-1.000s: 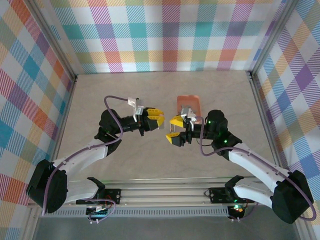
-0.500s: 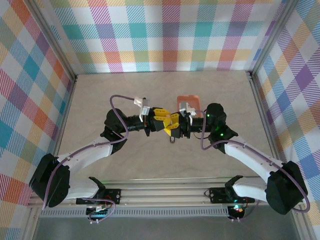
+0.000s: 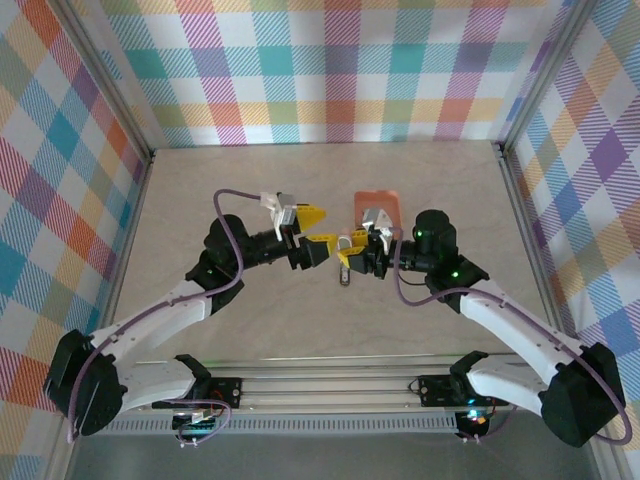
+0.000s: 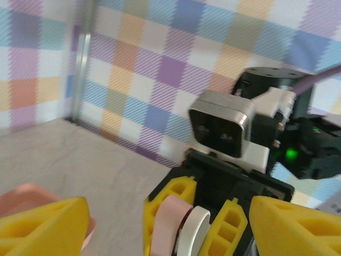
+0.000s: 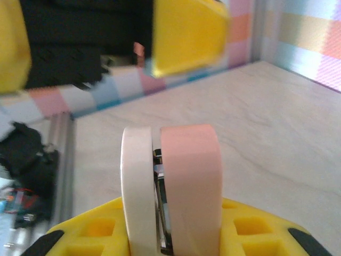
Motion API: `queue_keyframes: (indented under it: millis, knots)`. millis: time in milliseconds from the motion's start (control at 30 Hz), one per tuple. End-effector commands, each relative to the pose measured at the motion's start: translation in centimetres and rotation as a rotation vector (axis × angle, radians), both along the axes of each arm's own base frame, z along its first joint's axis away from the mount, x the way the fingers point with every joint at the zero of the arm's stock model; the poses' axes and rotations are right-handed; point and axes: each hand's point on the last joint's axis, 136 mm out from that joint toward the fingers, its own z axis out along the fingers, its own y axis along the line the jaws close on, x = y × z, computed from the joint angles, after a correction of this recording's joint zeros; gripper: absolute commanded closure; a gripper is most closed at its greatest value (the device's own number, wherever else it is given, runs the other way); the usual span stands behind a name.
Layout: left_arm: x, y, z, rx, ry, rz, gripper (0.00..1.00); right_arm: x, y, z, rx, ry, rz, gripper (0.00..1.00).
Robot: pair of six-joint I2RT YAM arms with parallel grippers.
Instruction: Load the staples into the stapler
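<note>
Above the middle of the surface, the right pincer (image 3: 352,253) clamps one stapler (image 5: 170,186), apparently pink and white, the left pincer (image 3: 316,227) gaping open opposite, with one salmon tray (image 3: 381,199) toward the far edge, partly hidden behind the right wrist.

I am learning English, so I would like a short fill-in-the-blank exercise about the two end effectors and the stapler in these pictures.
1. The ___ end effector is shut on the stapler.
2. The left end effector is ___, with its yellow fingers spread apart.
3. The stapler has one white side and one ___ side.

Missing words: right; open; pink.
</note>
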Motion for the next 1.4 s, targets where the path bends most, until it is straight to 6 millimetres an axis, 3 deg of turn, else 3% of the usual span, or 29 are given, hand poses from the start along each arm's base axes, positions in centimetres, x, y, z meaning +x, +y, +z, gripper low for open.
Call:
queue_keyframes:
  millis: [0,233,567,1033,1267,1367]
  knots:
    - [1.9,1.5,-2.7,0.107,0.105,0.159,0.21,2.0,-2.0,-2.9,-0.183,-0.057,-0.158,0.73]
    - [2.6,0.8,-6.6,0.167,0.292,0.164,0.26,2.9,-1.7,-3.9,-0.301,-0.134,-0.237,0.71]
    - [2.0,-2.7,-7.2,0.160,0.411,0.063,0.27,3.1,-0.2,-4.6,-0.358,-0.177,-0.225,0.71]
    - [3.0,-3.9,-10.1,0.228,0.557,0.134,0.36,3.6,0.3,-3.8,-0.321,-0.225,-0.255,0.71]
    - [3.2,-4.8,-10.0,0.210,0.568,0.108,0.56,3.5,0.5,-3.3,-0.294,-0.233,-0.250,0.71]
    - [3.2,-4.9,-9.5,0.199,0.557,0.105,0.69,3.5,0.5,-3.6,-0.300,-0.229,-0.251,0.71]
